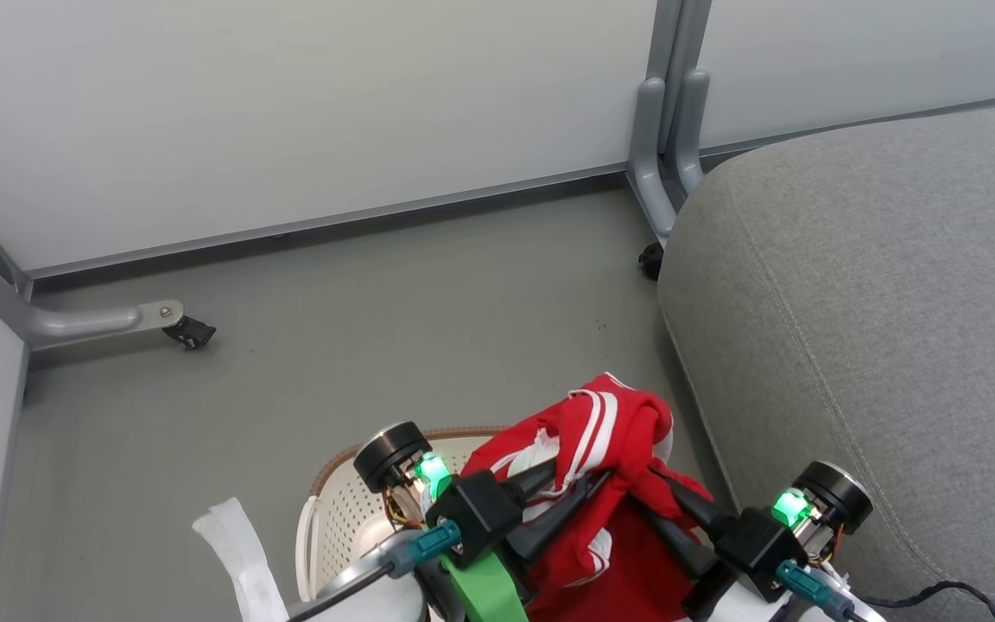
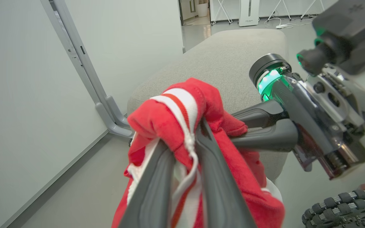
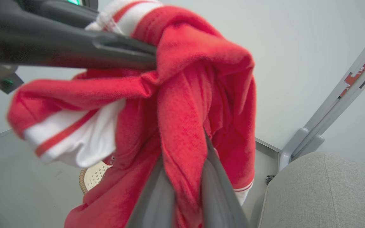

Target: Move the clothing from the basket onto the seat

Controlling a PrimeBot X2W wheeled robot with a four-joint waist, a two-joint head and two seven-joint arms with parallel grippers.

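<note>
Clamping clothing (image 2: pixel 208 98): left tool (image 2: pixel 184 136) (basket (image 3: pixel 95 175) below)

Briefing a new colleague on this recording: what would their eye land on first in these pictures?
The bright red clothing, bunched and held aloft at the head view's lower middle, pinched by both the left end effector and the right end effector. Next, the big grey seat along the right side, and the rim of the cream basket peeking out below left of the clothing.
</note>
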